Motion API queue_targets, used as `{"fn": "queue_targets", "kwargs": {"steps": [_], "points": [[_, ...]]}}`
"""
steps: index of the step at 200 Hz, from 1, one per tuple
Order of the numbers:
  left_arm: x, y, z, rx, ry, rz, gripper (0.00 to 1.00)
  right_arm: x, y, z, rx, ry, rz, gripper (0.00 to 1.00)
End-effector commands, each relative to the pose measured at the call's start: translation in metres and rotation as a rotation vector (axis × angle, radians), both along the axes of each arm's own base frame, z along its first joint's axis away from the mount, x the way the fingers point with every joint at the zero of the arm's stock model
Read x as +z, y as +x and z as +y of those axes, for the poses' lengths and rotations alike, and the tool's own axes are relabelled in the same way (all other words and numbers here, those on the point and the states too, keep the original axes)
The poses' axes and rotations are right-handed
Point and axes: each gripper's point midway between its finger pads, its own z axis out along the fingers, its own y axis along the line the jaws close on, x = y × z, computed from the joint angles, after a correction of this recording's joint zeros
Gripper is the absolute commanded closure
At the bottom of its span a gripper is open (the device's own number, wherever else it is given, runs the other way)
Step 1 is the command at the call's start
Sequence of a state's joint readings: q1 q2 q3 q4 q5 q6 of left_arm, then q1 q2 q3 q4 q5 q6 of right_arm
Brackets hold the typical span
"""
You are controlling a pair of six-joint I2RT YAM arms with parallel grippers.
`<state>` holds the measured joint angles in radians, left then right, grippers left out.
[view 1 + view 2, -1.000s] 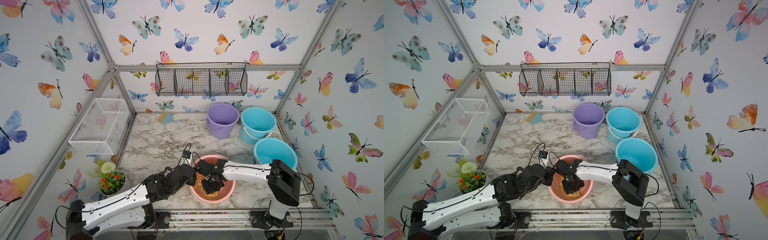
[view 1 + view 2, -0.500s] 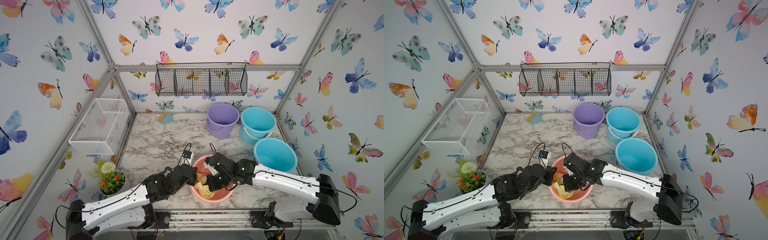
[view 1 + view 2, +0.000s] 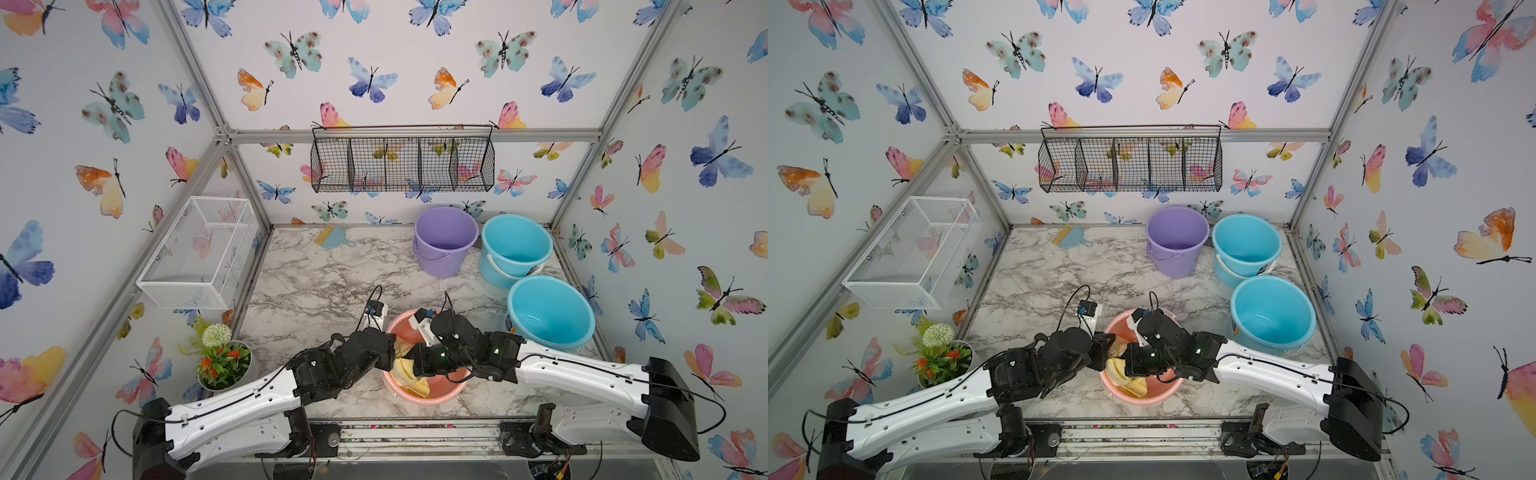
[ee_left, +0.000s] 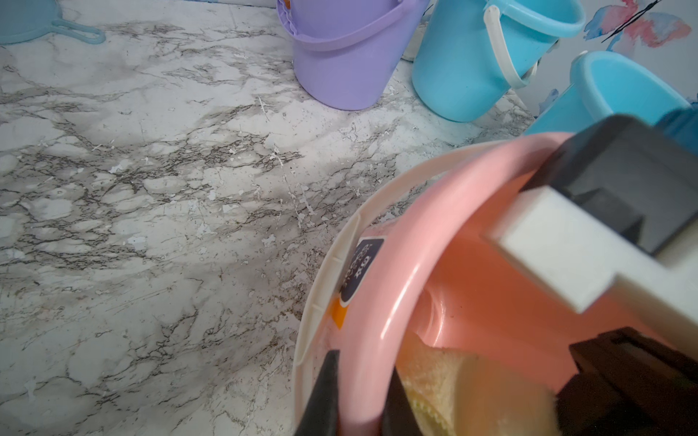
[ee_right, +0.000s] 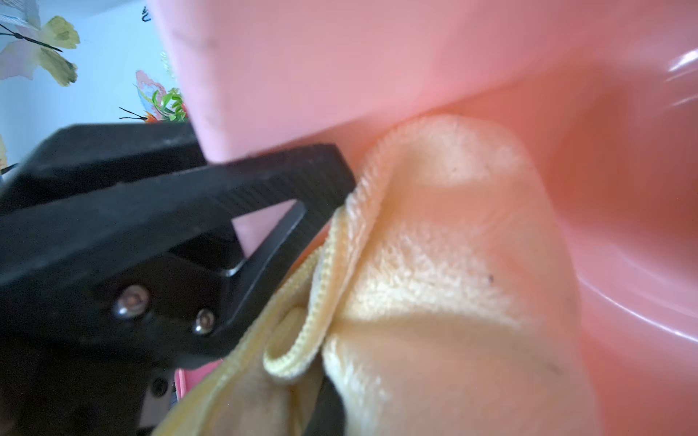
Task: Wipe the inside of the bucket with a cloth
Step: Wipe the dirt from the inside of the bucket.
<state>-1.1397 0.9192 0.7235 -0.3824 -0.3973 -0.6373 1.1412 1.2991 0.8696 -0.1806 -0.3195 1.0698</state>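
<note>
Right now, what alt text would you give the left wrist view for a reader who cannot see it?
The left gripper clamps the rim of a pink plastic bucket with a pale yellow terry cloth inside. Beyond, on the grey-veined marble tabletop, stand a lilac plastic bucket, a sky-blue bucket with a white handle and a second sky-blue bucket.

Right arm (image 3: 582, 376): its upper link, upright a second ago, now lies low, stretched out from the counter's front right corner.
Right gripper (image 3: 409, 362): shifts from the middle of the bucket (image 3: 442, 390) to the inner wall nearest the counter's left edge.
Cloth (image 3: 409, 376): drawn up from the bottom, now bunched against that wall.
</note>
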Motion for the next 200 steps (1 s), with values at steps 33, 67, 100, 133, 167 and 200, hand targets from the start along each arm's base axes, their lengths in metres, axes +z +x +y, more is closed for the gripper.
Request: {"fn": "queue_targets", "kwargs": {"steps": [33,67,100,133,167,200], "points": [[0.010,0.000,-0.007,-0.006,-0.059,-0.013,1.00,-0.055,0.002,-0.004,0.008,-0.173,0.001,0.99],[0.012,0.000,-0.007,-0.011,-0.066,-0.016,1.00,-0.090,0.003,-0.010,0.016,-0.286,0.016,0.99],[0.014,-0.001,-0.008,-0.015,-0.069,-0.019,1.00,-0.122,0.004,-0.019,0.056,-0.494,-0.013,0.99],[0.015,-0.001,-0.009,-0.020,-0.068,-0.019,1.00,-0.152,0.008,-0.040,0.078,-0.689,-0.029,0.98],[0.016,-0.001,-0.008,-0.018,-0.071,-0.019,1.00,-0.168,0.015,-0.057,0.088,-0.824,-0.052,0.98],[0.021,0.000,-0.004,-0.001,-0.087,-0.030,1.00,-0.169,0.020,-0.061,0.095,-0.874,-0.080,0.99]]}}
